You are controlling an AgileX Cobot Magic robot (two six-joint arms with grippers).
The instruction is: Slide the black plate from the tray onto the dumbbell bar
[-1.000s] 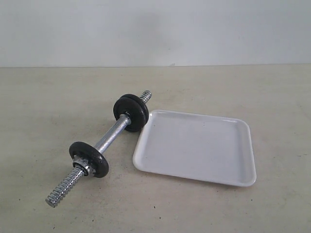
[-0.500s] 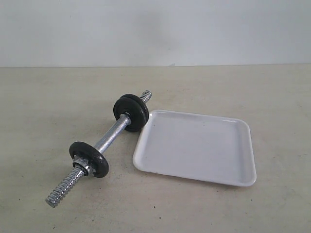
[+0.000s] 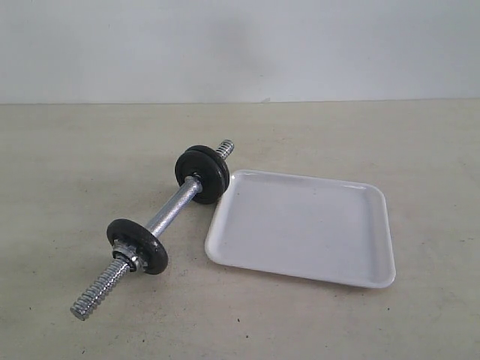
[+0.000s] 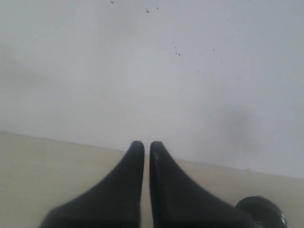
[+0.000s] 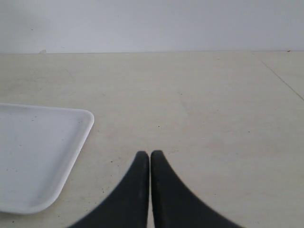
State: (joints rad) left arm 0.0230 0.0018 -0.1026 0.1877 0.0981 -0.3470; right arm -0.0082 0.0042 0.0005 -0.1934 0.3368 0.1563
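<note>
The dumbbell bar (image 3: 171,212) lies slantwise on the table, left of the tray (image 3: 303,226). The black plate (image 3: 202,174) sits on the bar near its far threaded end, close to the tray's far-left corner. A second black disc with a silver nut (image 3: 138,246) sits near the bar's closer end. The white tray holds nothing. Neither gripper shows in the exterior view. My left gripper (image 4: 147,145) is shut on nothing, facing the pale wall. My right gripper (image 5: 150,154) is shut on nothing, well above bare table beside the tray's corner (image 5: 80,137).
A pale wall (image 3: 240,45) runs along the back of the beige table (image 3: 375,135). A dark round object (image 4: 260,211) shows at the edge of the left wrist view, too blurred to name.
</note>
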